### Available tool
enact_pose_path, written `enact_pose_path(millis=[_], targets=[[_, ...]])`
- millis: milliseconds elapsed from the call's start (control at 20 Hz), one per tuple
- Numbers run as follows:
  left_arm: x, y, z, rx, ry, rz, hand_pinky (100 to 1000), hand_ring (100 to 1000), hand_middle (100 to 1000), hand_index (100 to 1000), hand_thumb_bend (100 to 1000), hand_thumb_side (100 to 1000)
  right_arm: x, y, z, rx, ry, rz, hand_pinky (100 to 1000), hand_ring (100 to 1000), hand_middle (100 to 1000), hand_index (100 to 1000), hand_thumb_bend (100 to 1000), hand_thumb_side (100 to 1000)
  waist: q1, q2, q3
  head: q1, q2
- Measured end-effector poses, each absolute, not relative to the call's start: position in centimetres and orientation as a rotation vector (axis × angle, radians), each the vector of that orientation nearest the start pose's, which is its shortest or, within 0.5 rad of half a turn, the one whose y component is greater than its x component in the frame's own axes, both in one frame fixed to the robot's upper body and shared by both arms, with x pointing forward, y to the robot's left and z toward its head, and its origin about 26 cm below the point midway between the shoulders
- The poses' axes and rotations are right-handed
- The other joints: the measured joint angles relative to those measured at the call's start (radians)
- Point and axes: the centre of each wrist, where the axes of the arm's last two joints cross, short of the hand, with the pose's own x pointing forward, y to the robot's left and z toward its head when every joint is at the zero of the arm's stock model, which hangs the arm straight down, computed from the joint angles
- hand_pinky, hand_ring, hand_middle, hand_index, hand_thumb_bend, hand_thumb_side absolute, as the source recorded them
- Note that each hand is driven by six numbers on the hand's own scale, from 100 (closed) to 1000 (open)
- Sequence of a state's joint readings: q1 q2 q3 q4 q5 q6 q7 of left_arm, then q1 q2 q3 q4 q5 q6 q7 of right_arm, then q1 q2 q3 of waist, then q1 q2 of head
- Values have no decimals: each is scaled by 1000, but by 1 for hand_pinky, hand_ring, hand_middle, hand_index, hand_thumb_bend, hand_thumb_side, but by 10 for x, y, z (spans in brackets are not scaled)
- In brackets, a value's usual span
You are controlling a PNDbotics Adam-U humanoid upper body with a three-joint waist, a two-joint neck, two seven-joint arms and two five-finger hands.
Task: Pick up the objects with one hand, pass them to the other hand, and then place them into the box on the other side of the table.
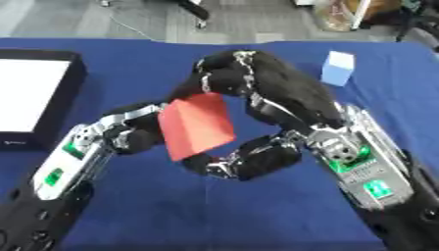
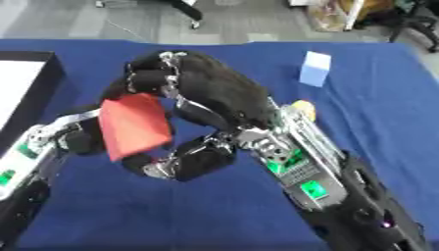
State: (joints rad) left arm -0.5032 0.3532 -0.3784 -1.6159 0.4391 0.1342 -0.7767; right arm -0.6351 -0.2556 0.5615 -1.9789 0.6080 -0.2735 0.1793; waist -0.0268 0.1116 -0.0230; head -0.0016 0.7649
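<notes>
Blue cloth-covered table [image 1: 257,215]; grey floor and chair legs beyond the far edge.

Red block [image 1: 198,125]: flat-faced, tilted, held above the cloth at table centre, between both hands.

Right hand [image 1: 257,88]: arched over the block from the far side, fingers curled down at its upper edge, thumb [image 1: 249,162] hooked under its lower corner. Clamped on the block.

Left hand [image 1: 141,132]: reached in from the near left, fingertips hidden behind the block; touching or just beside its left edge. Finger posture not discernible.

Box [image 1: 60,98]: black-walled, pale inside, at the left edge, well apart from the block.

Light blue cube [image 1: 338,68]: upright on the cloth, far right, untouched.

Step judged: hand-over, right to left, midway. Advised: keep the right hand closed until the left has clearly closed round the block; hold the block level and over the table; then release and carry it left to the box.

View differences: yellow-orange object [image 2: 302,109] seen in the right eye view only, just behind the right forearm; hidden in the left eye view. Box shown more fully in the left eye view, cropped in the right.
</notes>
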Motion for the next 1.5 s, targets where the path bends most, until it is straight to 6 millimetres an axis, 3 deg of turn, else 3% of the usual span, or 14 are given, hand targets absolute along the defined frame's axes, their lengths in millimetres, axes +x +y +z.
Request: enact_pose_path(millis=[750,1250,1500], targets=[[358,166,145,-988,-1481,-1173,782,707,709,884,885,616,277,-86,239,147,2680,-1649,454,507,354,445,129,156,0,0,1,0,0],[358,164,147,-1012,-1479,-1174,782,707,709,884,893,613,277,-85,241,103,2588,-1757,455,505,353,444,128,152,0,0,1,0,0],[358,164,149,-1026,-1483,-1167,775,688,681,864,898,567,277,-85,241,99,2591,-1752,474,512,352,443,134,159,-1,0,1,0,0]])
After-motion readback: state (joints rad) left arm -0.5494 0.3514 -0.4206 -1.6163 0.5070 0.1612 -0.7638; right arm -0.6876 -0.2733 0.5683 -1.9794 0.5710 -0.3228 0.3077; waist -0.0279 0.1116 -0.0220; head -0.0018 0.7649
